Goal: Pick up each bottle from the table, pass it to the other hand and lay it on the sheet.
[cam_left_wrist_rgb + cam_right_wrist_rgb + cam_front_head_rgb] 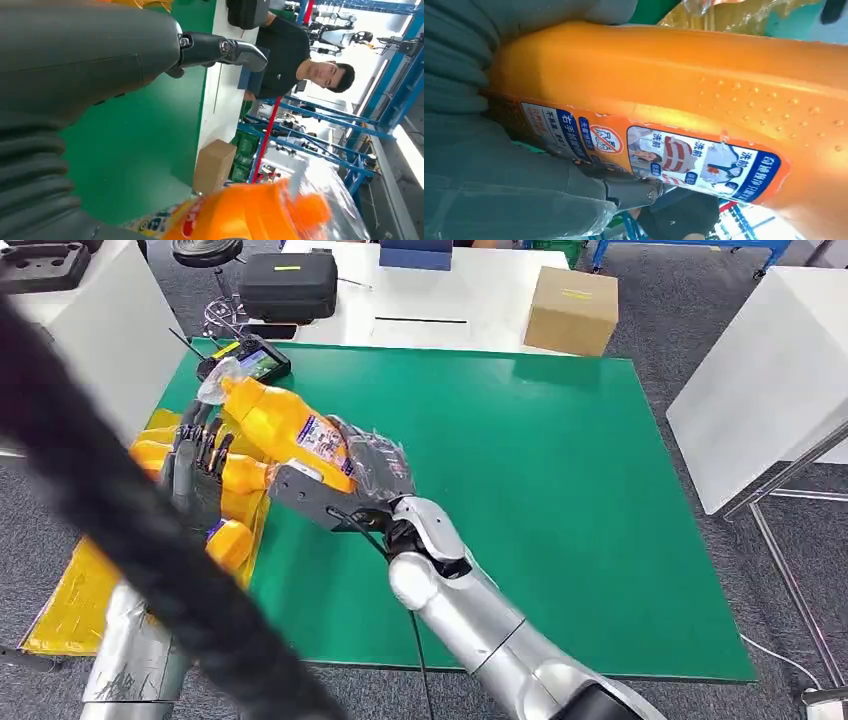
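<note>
My right hand (345, 488) grips an orange bottle (280, 425) by its lower half and holds it tilted above the left side of the green mat (560, 490), cap toward the far left. Clear plastic wraps the bottle's cap and my right hand. Its blue-and-white label shows in the right wrist view (674, 165). My left hand (195, 478) is just below and left of the bottle, fingers apart and pointing up, holding nothing. The left wrist view shows the bottle's cap end (260, 212) close by that hand (75, 60). Several orange bottles (242, 476) lie on the yellow sheet (70, 610).
A dark blurred cable (130, 530) crosses the near left of the head view. A handheld controller is on the mat's far left corner, and behind the mat are a black case (290, 285) and a cardboard box (570, 310). A white table (770, 380) stands at the right. A person (282, 50) is beyond the table.
</note>
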Motion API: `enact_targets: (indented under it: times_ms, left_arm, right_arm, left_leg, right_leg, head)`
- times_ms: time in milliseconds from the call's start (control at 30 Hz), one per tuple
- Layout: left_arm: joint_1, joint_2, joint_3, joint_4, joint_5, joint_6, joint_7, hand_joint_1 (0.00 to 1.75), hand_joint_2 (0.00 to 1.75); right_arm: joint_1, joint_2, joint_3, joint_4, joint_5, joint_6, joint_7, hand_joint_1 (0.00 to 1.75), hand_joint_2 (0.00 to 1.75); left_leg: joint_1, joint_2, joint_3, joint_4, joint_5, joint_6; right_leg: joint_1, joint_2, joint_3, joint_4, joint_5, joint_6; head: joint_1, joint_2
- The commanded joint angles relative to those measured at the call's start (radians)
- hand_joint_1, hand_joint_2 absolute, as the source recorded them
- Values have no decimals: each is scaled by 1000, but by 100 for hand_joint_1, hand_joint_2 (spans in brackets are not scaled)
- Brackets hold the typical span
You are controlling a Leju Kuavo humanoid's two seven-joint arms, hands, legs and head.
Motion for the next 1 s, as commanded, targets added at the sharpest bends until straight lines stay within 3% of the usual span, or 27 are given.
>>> enact_targets:
  times_ms: [33, 400, 700, 1000]
  left_arm:
    - [-21, -2, 14, 16, -1, 1, -1, 0, 0]
    - [-33, -30, -4, -33, -12, -8, 14, 0, 0]
    - [-91, -44, -55, 24, -14, -13, 35, 0, 0]
    - [-104, -34, -110, 88, 1, -21, 47, 0, 0]
  right_arm:
    - [-10, -32, -57, -62, -145, 27, -71, 175, 175]
    - [-69, 13, -62, 53, -205, 32, -68, 175, 175]
    - [-173, 13, 152, 231, -254, -7, 25, 175, 175]
    - [-201, 13, 233, 259, -303, -39, 39, 175, 175]
  left_leg:
    - [1, -1, 6, -2, -1, -6]
    - [1, 0, 2, 0, -1, -4]
    - [1, 0, 3, 0, -1, -5]
    - [1, -1, 6, -1, -1, -6]
  right_leg:
    - [1, -2, 6, -2, -2, -3]
    - [1, -1, 3, 0, -1, -2]
    - [1, -1, 4, -1, -1, -2]
    - [1, -2, 7, -1, -1, -2]
  head:
    - [0, 0]
    - [0, 0]
    - [0, 0]
    - [0, 0]
